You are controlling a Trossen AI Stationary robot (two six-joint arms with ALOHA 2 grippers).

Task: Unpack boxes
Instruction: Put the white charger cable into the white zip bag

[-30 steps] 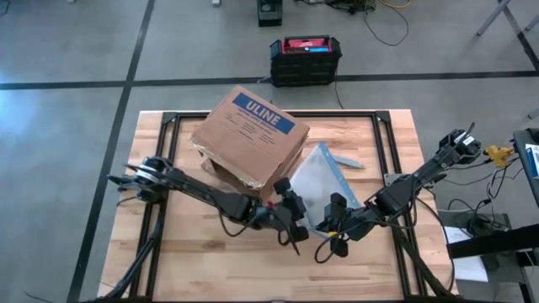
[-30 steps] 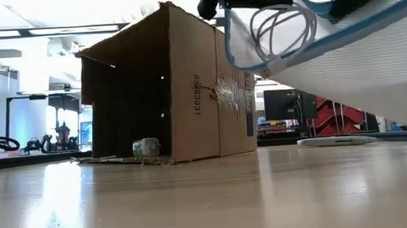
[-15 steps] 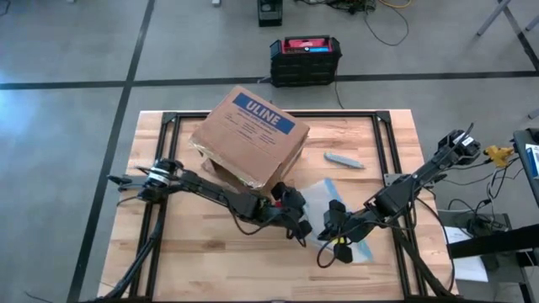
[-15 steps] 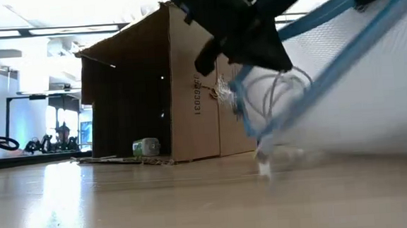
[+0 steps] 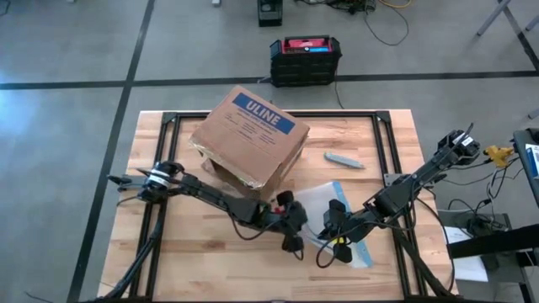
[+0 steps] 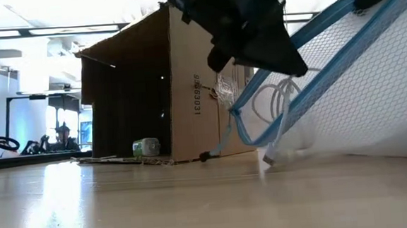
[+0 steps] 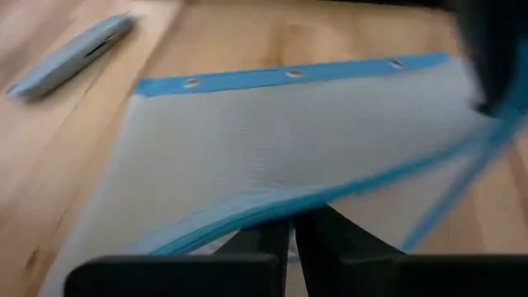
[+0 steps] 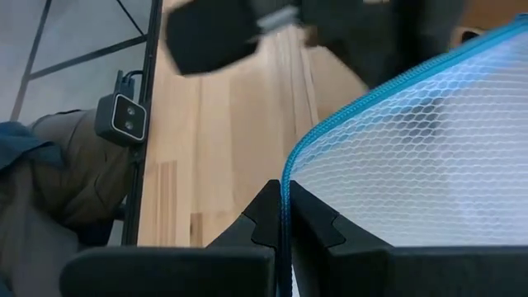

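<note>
The brown cardboard box point(image 5: 251, 135) with the blue ULINE label lies on its side at the table's far middle, its open side showing in the low view point(image 6: 128, 97). A clear mesh pouch with blue edges point(image 5: 324, 202) hangs from my right gripper, with a coiled white cable point(image 6: 273, 99) inside. My left gripper point(image 5: 291, 236) and my right gripper point(image 5: 335, 234) are both shut, only the right one on the pouch, near the table's near middle, in front of the box. The pouch's blue edge point(image 7: 272, 213) runs across my left gripper's fingertips, not between them. The pouch spreads away beyond the fingers, tilted. My right gripper pinches the blue zipper edge point(image 8: 285, 186) at a corner of the pouch between its two fingers. The mesh slopes down from there toward the table point(image 6: 344, 98).
A grey box cutter point(image 5: 344, 160) lies on the table right of the box, also in the left wrist view point(image 7: 70, 56). A small green-and-white item point(image 6: 146, 147) sits inside the box. A black crate with a red top point(image 5: 305, 59) stands on the floor beyond the table.
My left gripper has gone down and toward the table's near edge. The pouch has dropped from well above the table to close by it, and it has come off the grey box cutter, which now lies uncovered.
</note>
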